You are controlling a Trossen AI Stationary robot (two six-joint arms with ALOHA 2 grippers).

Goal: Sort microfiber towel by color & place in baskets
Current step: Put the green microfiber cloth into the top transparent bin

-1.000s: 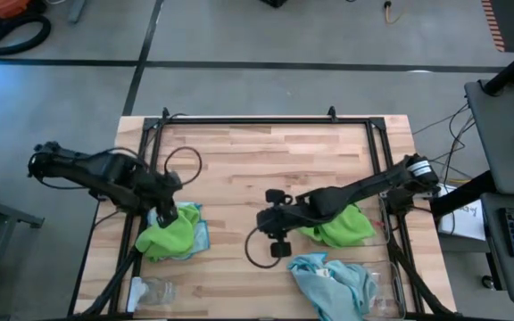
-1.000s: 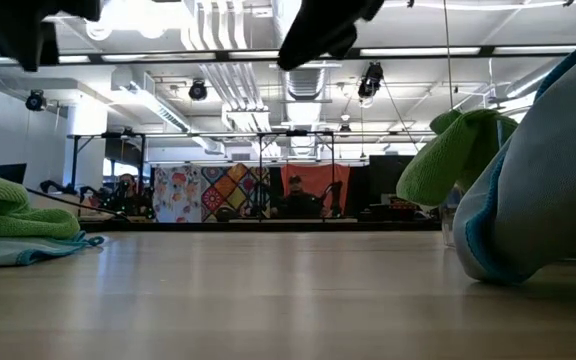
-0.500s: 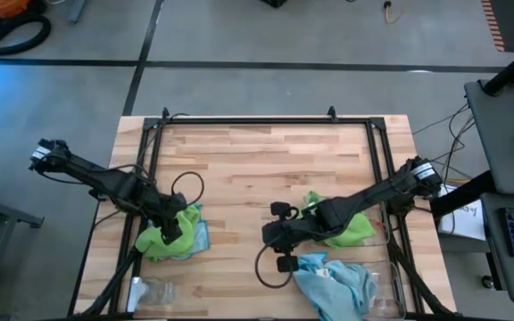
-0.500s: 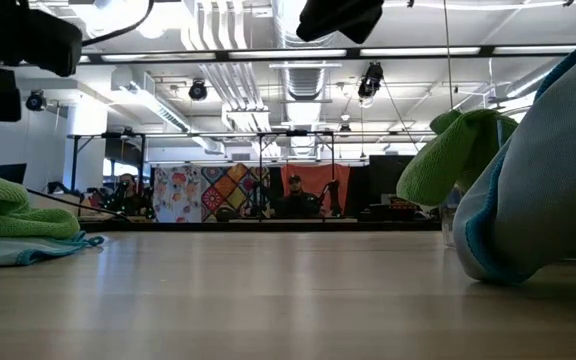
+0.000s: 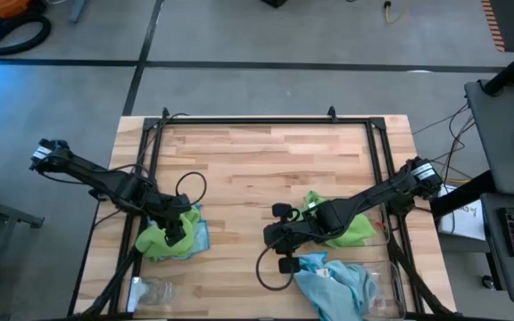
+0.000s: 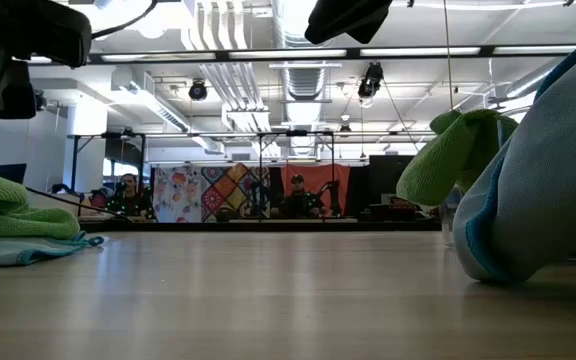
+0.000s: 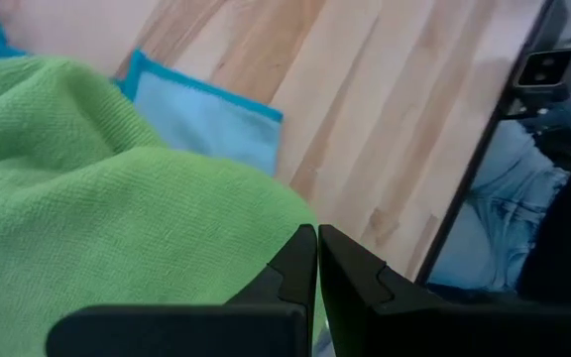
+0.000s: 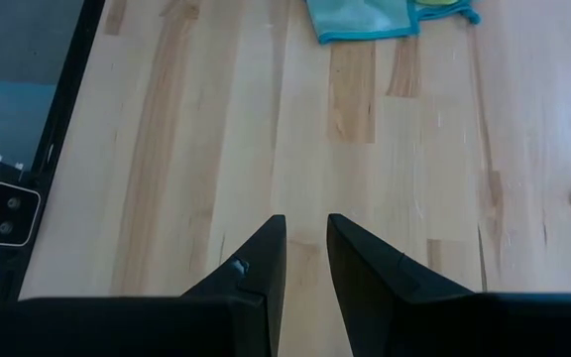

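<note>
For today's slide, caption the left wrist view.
Left gripper shut above a green towel lying over a blue towel.

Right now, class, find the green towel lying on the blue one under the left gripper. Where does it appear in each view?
High view: green towel, lower left of the table, under the left gripper.
Low view: green towel at the left edge.
Left wrist view: it fills the near area, just past the shut fingers.
Right wrist view: only a sliver at the far edge.
Shared landmark: the blue towel beneath it, in all four.
</note>
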